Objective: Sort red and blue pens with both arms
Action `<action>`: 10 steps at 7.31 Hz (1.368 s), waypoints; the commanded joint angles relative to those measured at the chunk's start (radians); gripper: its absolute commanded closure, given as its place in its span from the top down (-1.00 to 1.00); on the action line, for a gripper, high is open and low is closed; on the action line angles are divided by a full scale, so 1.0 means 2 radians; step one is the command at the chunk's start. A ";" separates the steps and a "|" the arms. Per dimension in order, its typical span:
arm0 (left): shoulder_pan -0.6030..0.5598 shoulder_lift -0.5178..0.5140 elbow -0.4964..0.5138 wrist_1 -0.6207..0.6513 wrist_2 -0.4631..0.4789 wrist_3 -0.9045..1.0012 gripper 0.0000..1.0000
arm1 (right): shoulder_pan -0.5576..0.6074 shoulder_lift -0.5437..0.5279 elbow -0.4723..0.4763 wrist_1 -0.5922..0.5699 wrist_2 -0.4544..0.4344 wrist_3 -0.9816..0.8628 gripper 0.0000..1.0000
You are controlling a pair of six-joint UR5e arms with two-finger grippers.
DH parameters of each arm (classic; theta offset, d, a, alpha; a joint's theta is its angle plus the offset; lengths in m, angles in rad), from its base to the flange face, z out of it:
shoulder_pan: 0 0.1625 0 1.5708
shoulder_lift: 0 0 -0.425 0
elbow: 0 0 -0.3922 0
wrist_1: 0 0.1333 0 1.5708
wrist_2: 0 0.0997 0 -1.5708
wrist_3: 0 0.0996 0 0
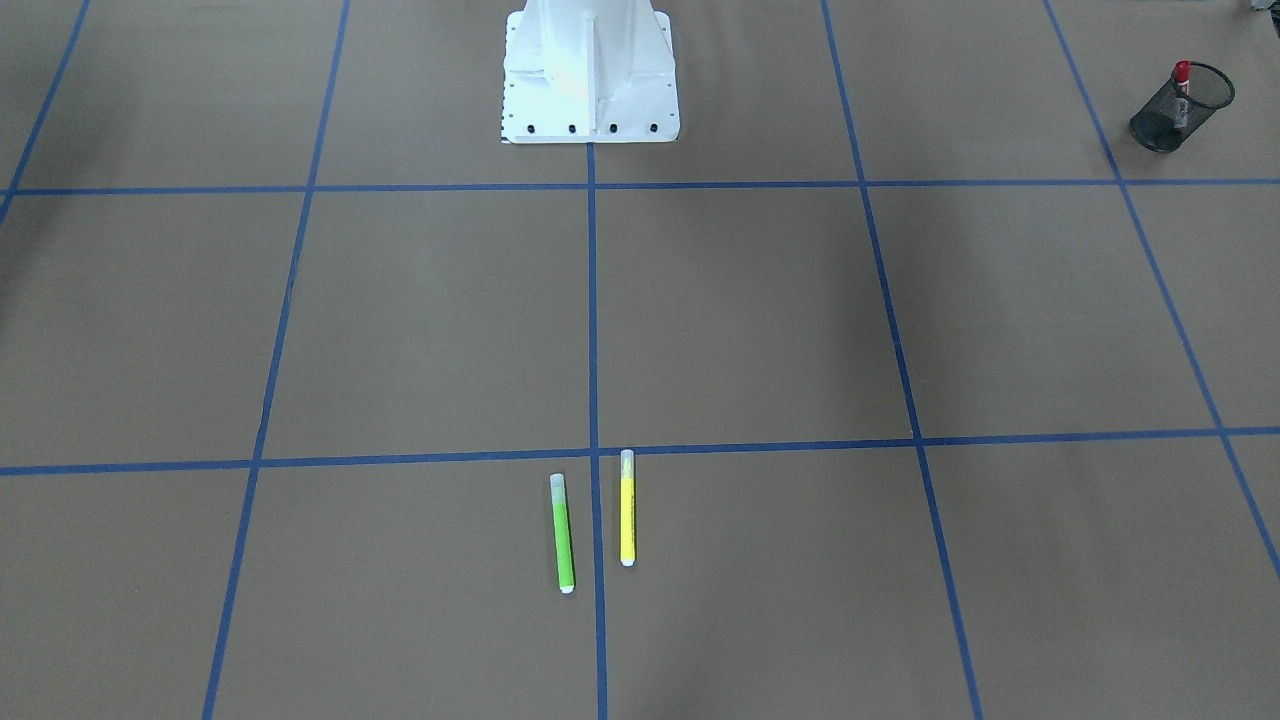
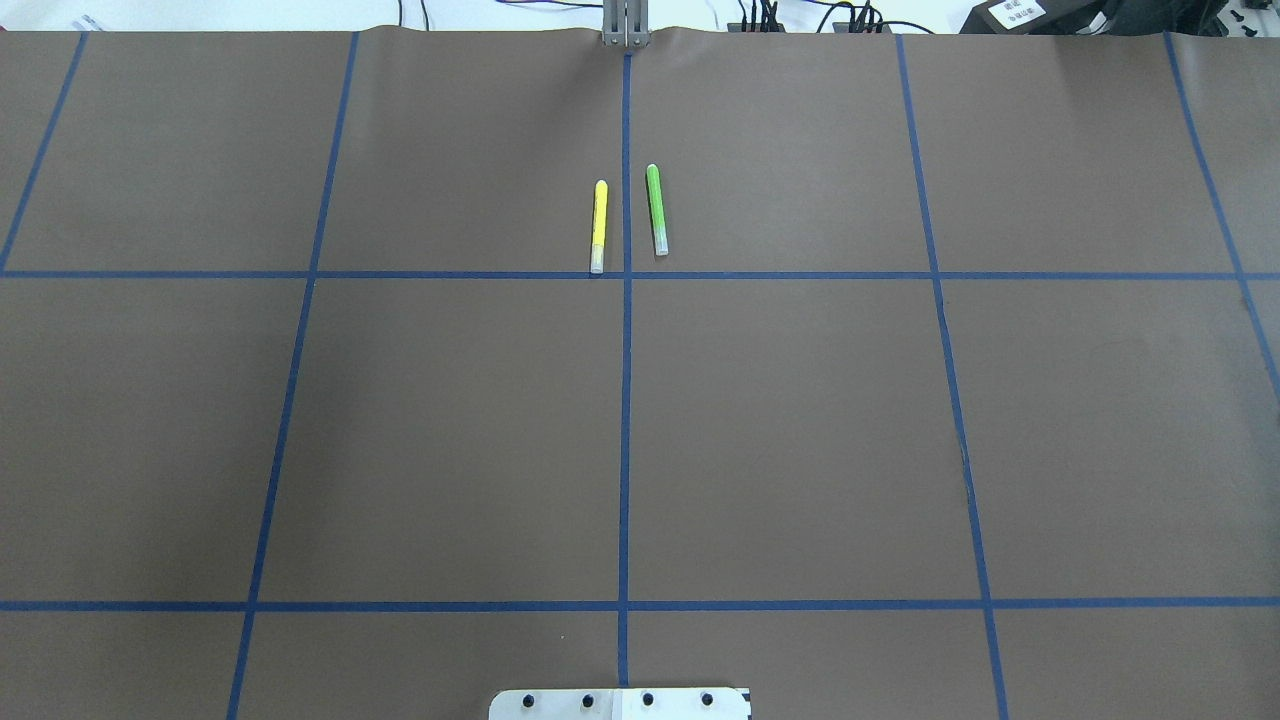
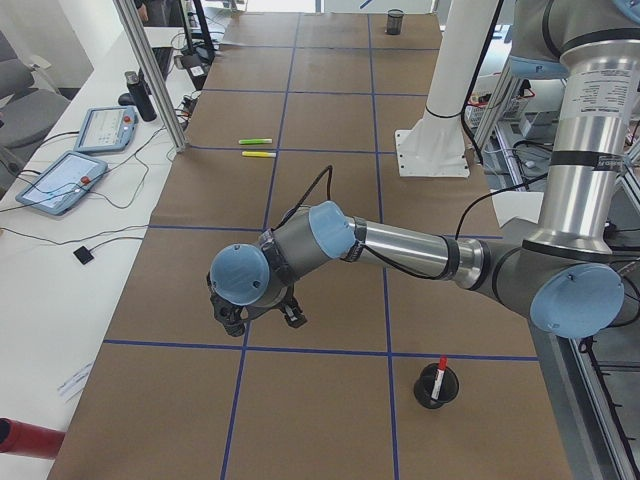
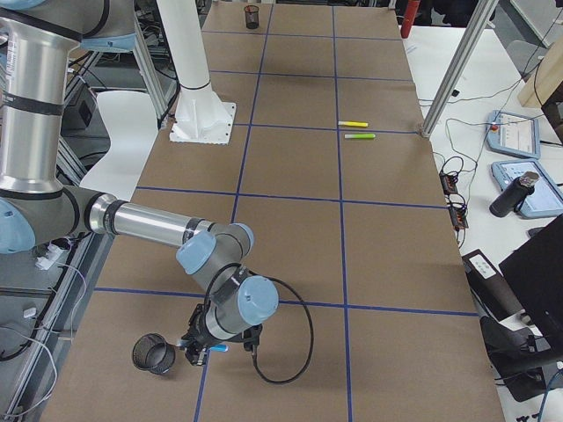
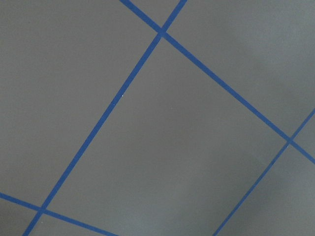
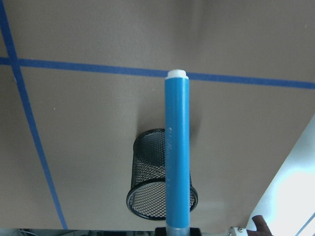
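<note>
Right gripper point(image 4: 202, 345) clamped on the blue pen point(image 6: 177, 152), close beside a black mesh cup point(image 6: 147, 169); red pen point(image 1: 1181, 78) standing in a second mesh cup point(image 1: 1212, 97) at the table's opposite end; left gripper point(image 3: 232, 320) over bare table, wide open.

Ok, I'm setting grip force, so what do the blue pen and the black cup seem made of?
The blue pen: probably plastic, smooth, slightly glossy, a faint sheen along the barrel. The black cup: looks like wire mesh, likely coated metal; the table shows through its holes.
</note>
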 commanded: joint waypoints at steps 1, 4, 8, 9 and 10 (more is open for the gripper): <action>0.000 0.002 0.002 -0.036 0.000 -0.013 1.00 | 0.045 -0.018 0.001 -0.050 -0.019 -0.006 -1.00; 0.000 -0.003 -0.006 -0.039 -0.001 -0.014 1.00 | 0.075 -0.015 0.002 -0.147 -0.049 -0.030 -1.00; 0.000 0.001 -0.028 -0.039 -0.002 -0.024 1.00 | 0.074 -0.027 -0.012 -0.153 -0.045 -0.025 -1.00; 0.000 0.001 -0.027 -0.039 -0.002 -0.024 1.00 | 0.074 -0.026 -0.012 -0.152 -0.046 -0.023 -1.00; 0.000 0.001 -0.027 -0.039 -0.002 -0.024 1.00 | 0.074 -0.026 -0.013 -0.152 -0.046 -0.021 -0.97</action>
